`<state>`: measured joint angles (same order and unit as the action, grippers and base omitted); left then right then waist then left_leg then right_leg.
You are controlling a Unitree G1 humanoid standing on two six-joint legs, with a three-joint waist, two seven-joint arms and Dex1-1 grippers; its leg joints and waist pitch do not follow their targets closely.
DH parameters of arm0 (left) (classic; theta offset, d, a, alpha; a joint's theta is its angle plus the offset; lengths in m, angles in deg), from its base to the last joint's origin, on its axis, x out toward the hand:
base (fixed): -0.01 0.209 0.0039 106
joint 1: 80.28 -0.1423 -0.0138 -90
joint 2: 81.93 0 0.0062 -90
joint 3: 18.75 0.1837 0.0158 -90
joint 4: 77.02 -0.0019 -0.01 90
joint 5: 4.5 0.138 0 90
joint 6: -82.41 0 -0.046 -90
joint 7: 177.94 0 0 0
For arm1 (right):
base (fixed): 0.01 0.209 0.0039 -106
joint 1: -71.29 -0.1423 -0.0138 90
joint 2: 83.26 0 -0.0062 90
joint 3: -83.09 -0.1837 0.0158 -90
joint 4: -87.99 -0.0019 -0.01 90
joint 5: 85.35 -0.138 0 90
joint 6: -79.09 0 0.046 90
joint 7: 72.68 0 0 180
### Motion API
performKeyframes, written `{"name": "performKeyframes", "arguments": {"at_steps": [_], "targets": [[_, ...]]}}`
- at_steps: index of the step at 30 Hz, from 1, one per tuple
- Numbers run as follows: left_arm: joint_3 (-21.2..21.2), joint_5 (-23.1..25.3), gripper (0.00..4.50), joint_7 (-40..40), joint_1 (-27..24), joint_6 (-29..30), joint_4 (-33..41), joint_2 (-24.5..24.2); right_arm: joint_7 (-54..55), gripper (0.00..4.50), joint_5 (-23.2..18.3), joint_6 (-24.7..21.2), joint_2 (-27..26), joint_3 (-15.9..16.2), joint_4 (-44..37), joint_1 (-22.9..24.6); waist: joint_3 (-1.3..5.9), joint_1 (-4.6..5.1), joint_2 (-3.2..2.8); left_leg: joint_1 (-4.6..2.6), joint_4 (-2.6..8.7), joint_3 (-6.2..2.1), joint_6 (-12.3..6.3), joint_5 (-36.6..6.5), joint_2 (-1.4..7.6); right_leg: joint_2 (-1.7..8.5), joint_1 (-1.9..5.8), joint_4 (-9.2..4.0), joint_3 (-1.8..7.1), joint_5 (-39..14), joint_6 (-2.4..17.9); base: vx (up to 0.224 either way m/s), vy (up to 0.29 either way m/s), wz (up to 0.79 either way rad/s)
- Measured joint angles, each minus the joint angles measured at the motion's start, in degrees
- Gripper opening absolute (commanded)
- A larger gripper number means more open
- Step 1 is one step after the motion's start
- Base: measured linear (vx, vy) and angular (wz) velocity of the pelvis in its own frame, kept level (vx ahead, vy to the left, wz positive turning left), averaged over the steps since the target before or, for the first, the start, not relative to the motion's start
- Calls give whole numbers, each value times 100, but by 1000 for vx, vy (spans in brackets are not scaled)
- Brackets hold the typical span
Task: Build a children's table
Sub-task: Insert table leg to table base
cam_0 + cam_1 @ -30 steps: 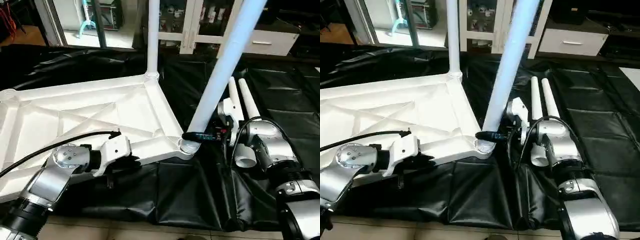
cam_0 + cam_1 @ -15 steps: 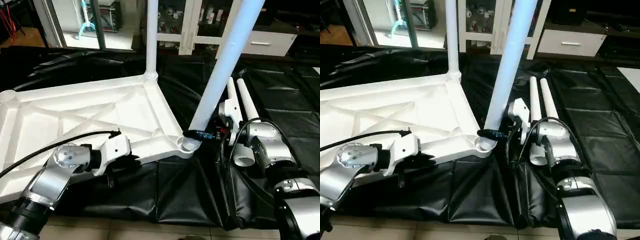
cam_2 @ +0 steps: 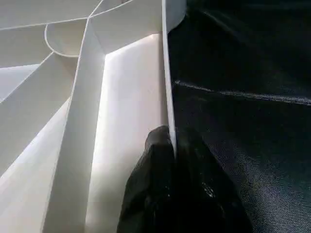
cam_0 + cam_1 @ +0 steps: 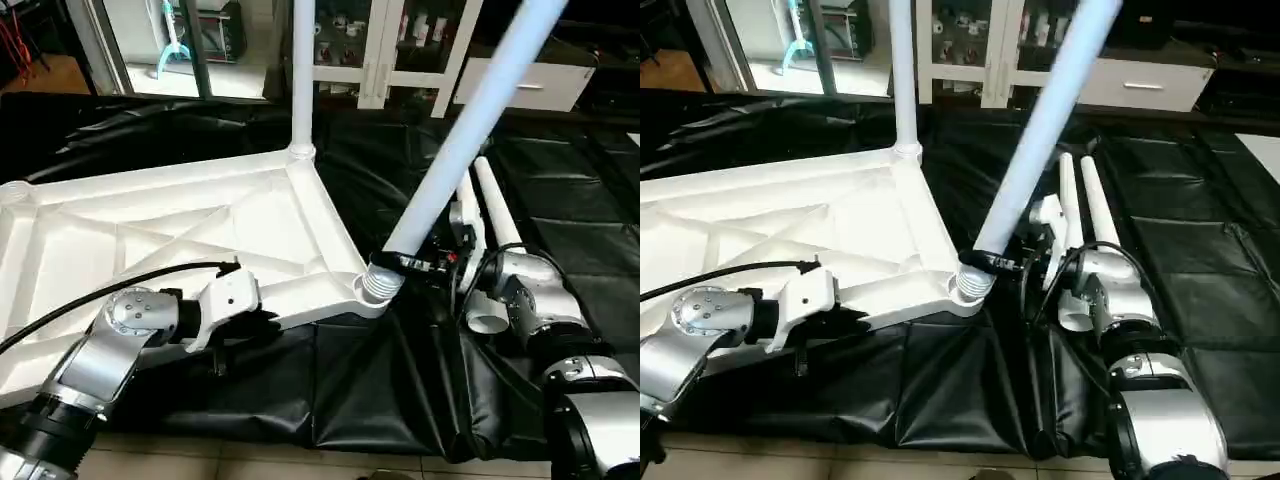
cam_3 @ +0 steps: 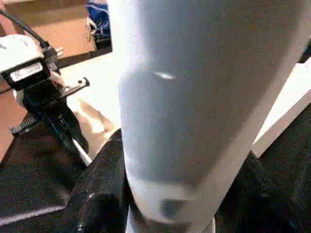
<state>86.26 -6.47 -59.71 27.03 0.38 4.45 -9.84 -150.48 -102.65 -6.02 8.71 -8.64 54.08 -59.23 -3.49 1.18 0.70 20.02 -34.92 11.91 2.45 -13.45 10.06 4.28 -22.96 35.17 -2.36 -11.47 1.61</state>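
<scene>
White plastic tabletop point(image 4: 180, 225) lies ribs-up on black sheeting point(image 4: 560, 190), filling the scene from nine o'clock to the centre. The left pincer point(image 3: 172, 145), pressed together on the tabletop's near rim, steadies it. The right pincer point(image 4: 415, 265) grips a tilted leg point(image 4: 460, 140) just above the near corner socket point(image 4: 372, 288). To seat it well, I judge the leg should be brought upright over the socket, then pushed or twisted straight down while the rim stays pinned. Count: one tabletop, four legs; one stands fitted point(image 4: 303, 70) at twelve o'clock, two lie loose point(image 4: 495, 205) at three o'clock.
</scene>
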Motion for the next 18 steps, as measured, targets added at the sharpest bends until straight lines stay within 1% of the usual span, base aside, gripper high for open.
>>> {"name": "performKeyframes", "arguments": {"at_steps": [15,17,18], "targets": [[-19,-13,0,-46,0,-8,2,0,-20,187,-29,-305,-16,-49,-264,56,-3,-5,-5,2,16,1,0,0,0,0,-10,-3,-3,-1,-1,0,0,0],[-26,-10,0,-42,4,-13,-2,3,-159,187,-33,-412,-112,16,-400,105,-4,-2,-5,3,19,1,0,0,0,-1,-10,-3,-4,-1,-1,0,0,0],[-27,-7,0,-42,8,-13,-9,8,-214,187,-110,-464,-271,27,-452,173,-8,-3,-10,6,19,1,0,0,1,-1,-16,-2,-5,-1,-1,0,0,0]]}}
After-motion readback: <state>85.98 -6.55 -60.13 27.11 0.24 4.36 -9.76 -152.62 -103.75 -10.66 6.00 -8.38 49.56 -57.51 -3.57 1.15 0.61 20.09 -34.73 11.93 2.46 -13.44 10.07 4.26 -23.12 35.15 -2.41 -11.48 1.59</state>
